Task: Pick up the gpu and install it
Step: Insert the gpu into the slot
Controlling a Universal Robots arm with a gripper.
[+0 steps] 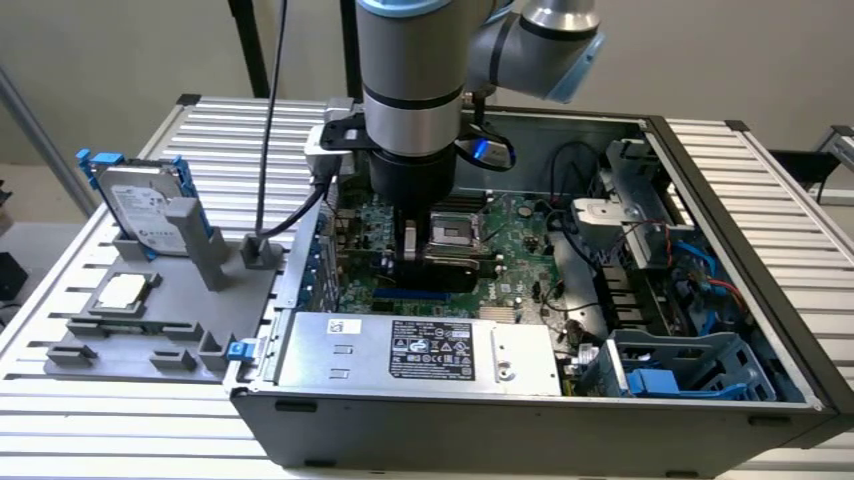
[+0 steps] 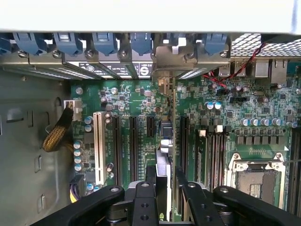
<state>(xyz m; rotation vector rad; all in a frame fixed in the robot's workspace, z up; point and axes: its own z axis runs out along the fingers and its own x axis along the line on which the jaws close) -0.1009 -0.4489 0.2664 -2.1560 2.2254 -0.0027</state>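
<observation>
Wrist view: the pincer (image 2: 165, 200) is clamped on the gpu (image 2: 164, 155), held edge-on between its 2 fingers, silver bracket at the case's rear slots ahead. Directly beneath lies the motherboard (image 2: 122, 101), with the white slot (image 2: 98, 148) off to one side.

gpu (image 2: 165, 155) lower edge hidden behind gripper (image 2: 165, 197)
</observation>
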